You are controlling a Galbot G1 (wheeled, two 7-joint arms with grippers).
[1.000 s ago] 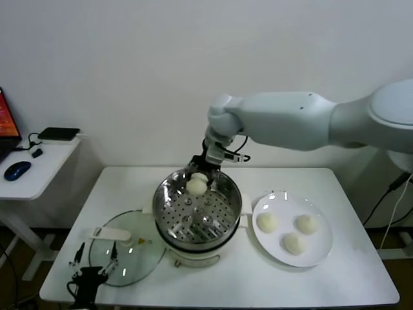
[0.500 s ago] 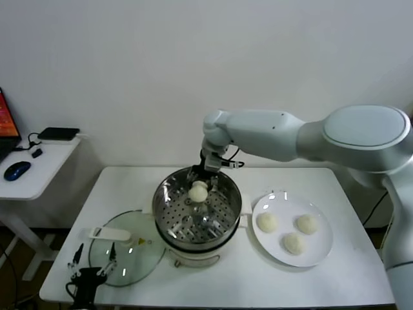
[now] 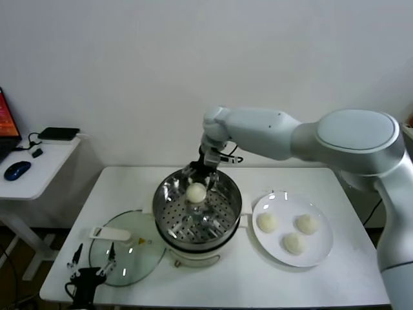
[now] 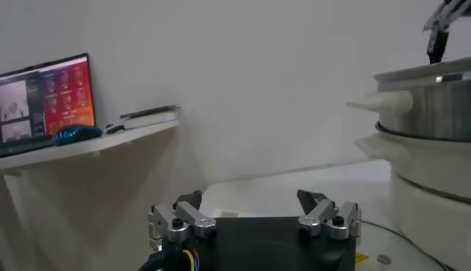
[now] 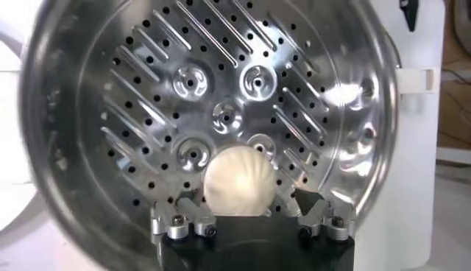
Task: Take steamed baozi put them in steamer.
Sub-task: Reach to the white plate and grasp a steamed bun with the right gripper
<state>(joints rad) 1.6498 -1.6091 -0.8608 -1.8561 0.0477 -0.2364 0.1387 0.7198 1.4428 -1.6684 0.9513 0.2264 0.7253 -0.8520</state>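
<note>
Cream-white and pleated on top, 1 baozi (image 5: 238,180) sits between the fingers of the right gripper (image 5: 250,210), which stand spread on either side of it; they are not pressing it. The right wrist view shows this, with the perforated tray of the steamer (image 5: 132,103) directly beneath the bun. In the head view the same baozi (image 3: 195,192) appears over the far half of the steamer (image 3: 169,223), just below the right gripper (image 3: 204,175), whose arm reaches in from the right across the far rim. That view also shows what the wrist camera misses: 3 more baozi (image 3: 267,222) lying apart on a white plate (image 3: 321,252) just right of the steamer, and a glass lid (image 3: 129,255) flat on the bench (image 3: 335,284) to its left. The left gripper (image 4: 254,213) hangs low at the bench's near left corner by the lid, fingers wide and empty, with the steamer's wall beside it in its own view.
</note>
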